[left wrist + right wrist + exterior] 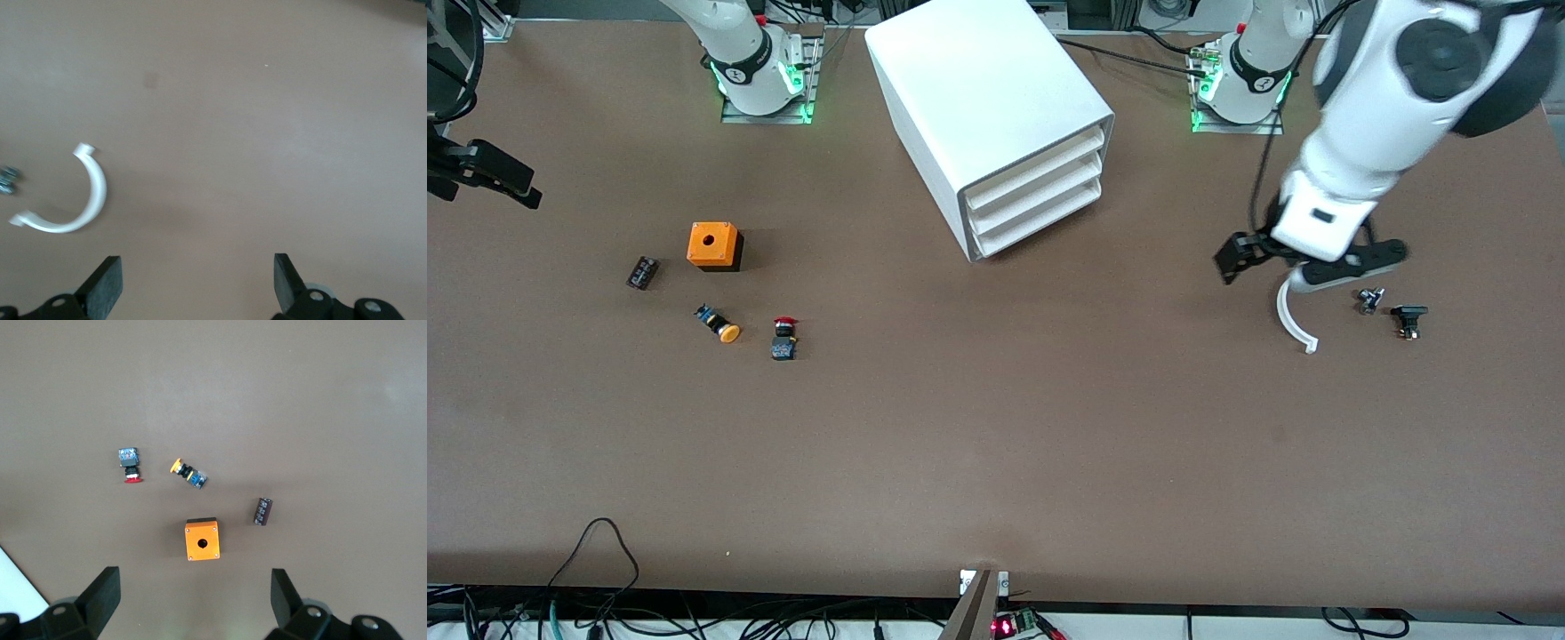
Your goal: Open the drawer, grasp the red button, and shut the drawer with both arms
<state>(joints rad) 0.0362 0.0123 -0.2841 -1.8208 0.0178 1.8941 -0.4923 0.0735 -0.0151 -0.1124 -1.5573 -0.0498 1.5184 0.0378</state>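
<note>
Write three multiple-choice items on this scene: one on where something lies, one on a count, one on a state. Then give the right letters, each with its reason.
1. The red-capped button lies
A. in the lowest drawer
B. on the table beside the orange-capped button
C. on top of the cabinet

2. The cabinet shows how many drawers?
A. two
B. three
C. five

3. The left gripper is
A. open and empty
B. shut on the white curved clip
C. shut on the red-capped button

Answers: 1 B, as both buttons lie on the bare table toward the right arm's end. 2 B, as three stacked drawer fronts show, the lowest drawer pushed in. 3 A, as its fingers stand apart over the table with the white curved clip lying loose.
</note>
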